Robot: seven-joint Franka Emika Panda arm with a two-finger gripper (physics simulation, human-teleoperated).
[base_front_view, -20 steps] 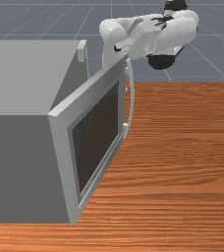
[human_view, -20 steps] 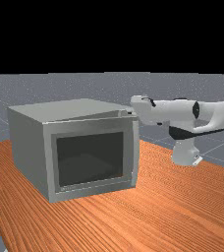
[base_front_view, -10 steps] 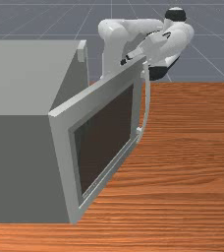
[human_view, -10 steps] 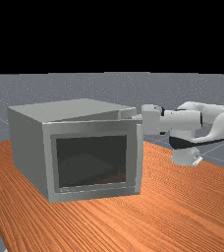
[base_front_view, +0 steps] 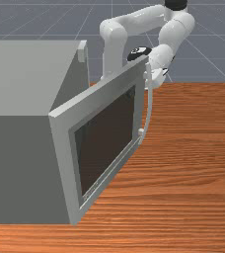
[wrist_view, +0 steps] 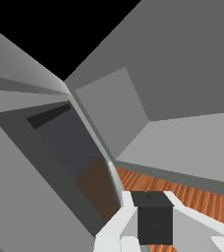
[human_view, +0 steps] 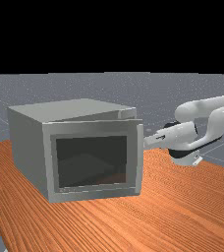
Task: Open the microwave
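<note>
The grey microwave [base_front_view: 16, 79] stands at the front view's left, its door [base_front_view: 62, 163] partly open and swung outward. A curved handle [base_front_view: 149, 111] runs down the door's free edge. In the far view my gripper [human_view: 147, 142] is just right of that edge, at about the door's upper half, tilted slightly down. In the wrist view the gripper [wrist_view: 151, 199] is close to the free edge of the door [wrist_view: 15, 182], on its inner side, facing the gap between door and microwave body [wrist_view: 192, 142]. Whether it touches the door I cannot tell.
Wooden table top [base_front_view: 188, 173] extends beyond the door toward the front view's right. My arm [human_view: 197, 108] reaches in from the far view's right. The dark door window [human_view: 92, 160] faces outward.
The door has swung farther open, mostly in the earlier half of this span. My hand has lowered beside the door's free edge and turned, after being up at the door's top corner.
</note>
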